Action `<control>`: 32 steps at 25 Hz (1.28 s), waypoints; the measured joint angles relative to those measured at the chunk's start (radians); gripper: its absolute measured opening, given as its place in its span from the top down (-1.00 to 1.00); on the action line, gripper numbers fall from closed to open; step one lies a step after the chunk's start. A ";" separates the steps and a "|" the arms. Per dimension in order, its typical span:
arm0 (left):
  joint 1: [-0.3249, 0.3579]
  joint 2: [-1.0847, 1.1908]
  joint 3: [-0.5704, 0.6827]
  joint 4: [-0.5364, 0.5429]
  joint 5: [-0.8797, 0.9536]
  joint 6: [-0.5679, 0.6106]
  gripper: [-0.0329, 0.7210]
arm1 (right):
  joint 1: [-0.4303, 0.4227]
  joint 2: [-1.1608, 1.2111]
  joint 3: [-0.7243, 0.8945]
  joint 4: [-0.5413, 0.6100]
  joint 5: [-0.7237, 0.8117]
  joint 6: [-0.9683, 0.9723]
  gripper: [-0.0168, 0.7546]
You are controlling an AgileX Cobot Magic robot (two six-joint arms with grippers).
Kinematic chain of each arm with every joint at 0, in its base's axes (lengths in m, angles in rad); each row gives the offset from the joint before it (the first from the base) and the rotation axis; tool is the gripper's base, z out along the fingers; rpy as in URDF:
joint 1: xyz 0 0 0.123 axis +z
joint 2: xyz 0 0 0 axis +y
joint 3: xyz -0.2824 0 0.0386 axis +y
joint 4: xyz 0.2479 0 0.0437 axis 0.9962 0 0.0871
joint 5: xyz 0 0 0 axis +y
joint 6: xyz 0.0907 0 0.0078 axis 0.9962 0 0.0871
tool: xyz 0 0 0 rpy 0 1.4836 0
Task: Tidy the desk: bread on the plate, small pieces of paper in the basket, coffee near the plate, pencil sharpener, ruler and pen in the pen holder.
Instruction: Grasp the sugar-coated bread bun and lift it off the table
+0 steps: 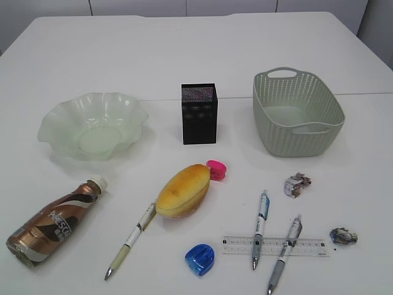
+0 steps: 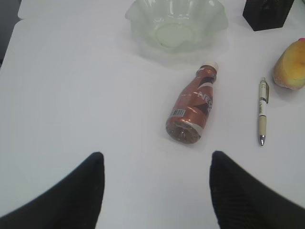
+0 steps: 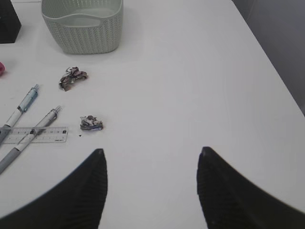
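Nothing of the tidying is done yet, judging from how things lie on the desk (image 1: 196, 55). Toward its left edge the plate (image 1: 92, 126) stands empty, and nearer the front the coffee (image 1: 52, 224) lies on its side, just short of it. A cream pen (image 1: 130, 241) lies beside the bread (image 1: 183, 190), which rests on the bare top with a pink pencil sharpener (image 1: 216, 169) touching its far end; a blue pencil sharpener (image 1: 200, 259) sits near the front edge. Mid-desk, the pen holder (image 1: 199, 114) holds nothing visible. Two pens (image 1: 260, 228) cross the ruler (image 1: 274, 246) toward the front right. Two paper scraps (image 1: 297, 184) lie outside the basket (image 1: 298, 114), which looks empty. The left gripper (image 2: 157, 191) hangs released, jaws spread over bare desk short of the coffee; the right gripper (image 3: 152, 186) likewise stands open, grasping nothing.
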 joint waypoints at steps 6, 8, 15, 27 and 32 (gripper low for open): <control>-0.017 0.006 0.000 -0.002 0.000 0.000 -0.41 | 0.000 0.000 0.000 -0.041 0.000 -0.003 -0.25; -0.021 0.013 0.000 -0.002 0.000 0.000 -0.41 | 0.000 0.000 0.000 -0.045 0.000 -0.003 -0.25; -0.022 0.125 -0.060 -0.003 0.000 0.000 -0.41 | 0.000 0.000 0.000 -0.047 0.000 -0.006 -0.25; -0.022 0.454 -0.474 -0.117 0.103 0.000 -0.41 | 0.000 0.034 -0.009 -0.010 -0.001 0.022 -0.25; -0.022 0.627 -0.648 -0.159 0.151 -0.002 -0.41 | 0.000 0.176 -0.054 0.020 -0.022 0.032 -0.25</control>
